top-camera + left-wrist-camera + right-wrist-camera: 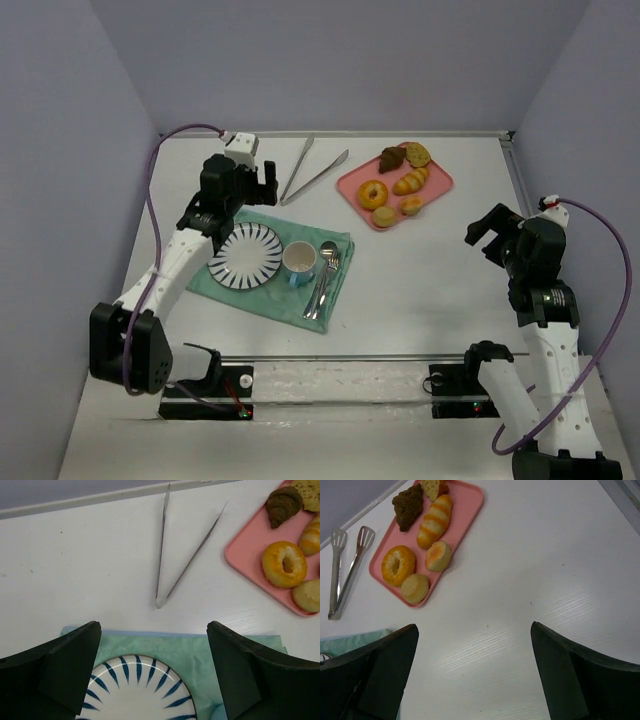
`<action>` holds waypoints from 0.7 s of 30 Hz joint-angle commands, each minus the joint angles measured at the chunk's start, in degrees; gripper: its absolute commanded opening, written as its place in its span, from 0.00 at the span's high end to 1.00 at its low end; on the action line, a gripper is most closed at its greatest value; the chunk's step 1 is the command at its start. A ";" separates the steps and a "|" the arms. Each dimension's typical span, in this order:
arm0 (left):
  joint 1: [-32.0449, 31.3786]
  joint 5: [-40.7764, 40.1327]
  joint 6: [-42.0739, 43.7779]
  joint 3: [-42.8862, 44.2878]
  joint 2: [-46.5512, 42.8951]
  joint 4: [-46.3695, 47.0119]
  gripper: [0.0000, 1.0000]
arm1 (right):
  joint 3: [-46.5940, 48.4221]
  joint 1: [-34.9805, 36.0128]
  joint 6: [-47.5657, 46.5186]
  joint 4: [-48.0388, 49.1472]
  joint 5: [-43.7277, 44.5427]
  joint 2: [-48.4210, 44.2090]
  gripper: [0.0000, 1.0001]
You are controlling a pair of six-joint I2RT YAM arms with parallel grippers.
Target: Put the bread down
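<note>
Several breads lie on a pink tray (440, 184) at the back right: a ring donut (373, 194), a striped long roll (411, 180), a dark croissant (392, 158) and small round rolls (384, 216). A white plate with blue rays (246, 256) sits on a green cloth (340, 245). My left gripper (243, 200) is open and empty above the plate's far edge (135, 690). My right gripper (488, 238) is open and empty over bare table, right of the tray. The right wrist view shows the tray (465, 515), donut (398, 565) and striped roll (435, 521).
Metal tongs (312, 170) lie on the table left of the tray, ahead of the left gripper (162, 555). A cup (299, 262) and a fork and spoon (325, 275) rest on the cloth right of the plate. Walls close in the table on three sides.
</note>
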 commanded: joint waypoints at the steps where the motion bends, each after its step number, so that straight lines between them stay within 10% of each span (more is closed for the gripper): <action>1: 1.29 8.43 9.85 11.73 11.60 2.51 0.01 | 0.37 -0.16 -1.43 4.16 -1.18 -0.93 0.00; 8: 1.46 21.28 27.52 34.25 33.30 -15.82 0.01 | -0.25 -0.16 -1.78 4.86 -1.01 -1.90 0.00; 21: 1.55 22.34 32.90 60.20 57.78 -31.42 0.01 | -0.25 -0.16 -1.78 5.13 0.40 -0.06 0.00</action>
